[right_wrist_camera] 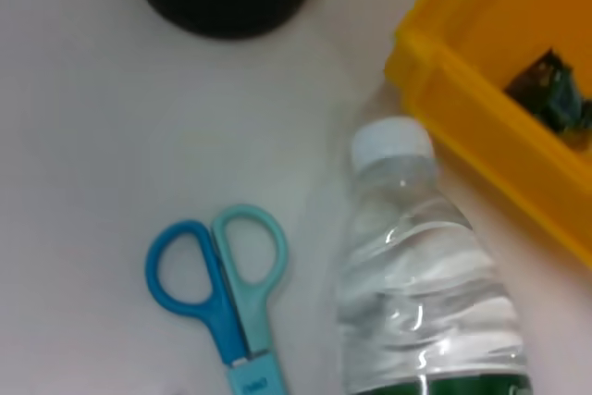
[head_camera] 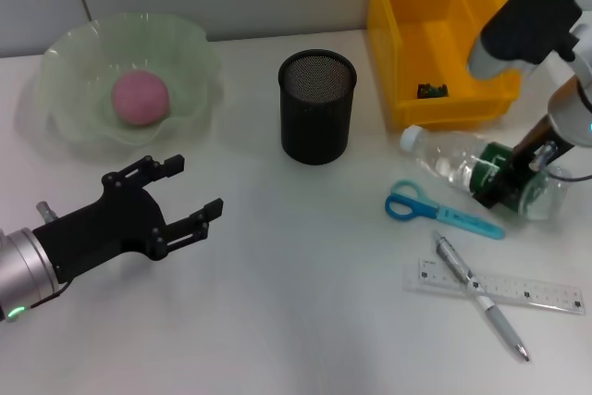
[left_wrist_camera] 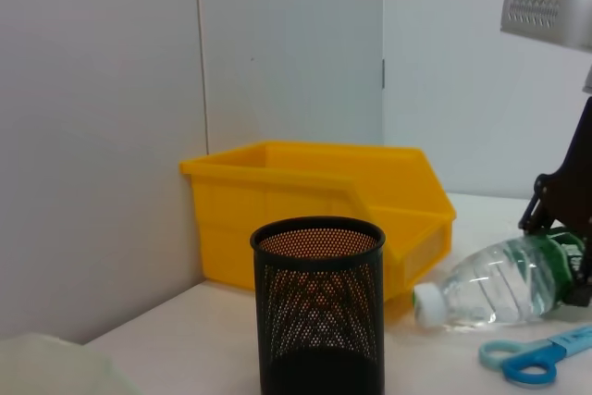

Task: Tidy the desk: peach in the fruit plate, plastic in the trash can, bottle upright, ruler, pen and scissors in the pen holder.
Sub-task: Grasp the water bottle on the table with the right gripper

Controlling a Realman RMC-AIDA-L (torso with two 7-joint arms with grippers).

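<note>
A pink peach [head_camera: 141, 97] lies in the pale green fruit plate [head_camera: 199, 57] at the back left. My left gripper [head_camera: 171, 201] is open and empty in front of the plate. A clear bottle [head_camera: 453, 162] with a white cap lies on its side in front of the yellow bin [head_camera: 407, 43]; it also shows in the right wrist view [right_wrist_camera: 421, 284]. My right gripper [head_camera: 515, 171] is shut on the bottle at its green label. Blue scissors [head_camera: 439, 211], a pen [head_camera: 481, 295] and a clear ruler [head_camera: 518, 290] lie flat at the front right. The black mesh pen holder [head_camera: 317, 106] stands in the middle.
A small dark and green scrap [head_camera: 431, 90] lies inside the yellow bin. The pen lies crossed over the ruler. A grey wall runs along the back of the white desk [head_camera: 296, 302].
</note>
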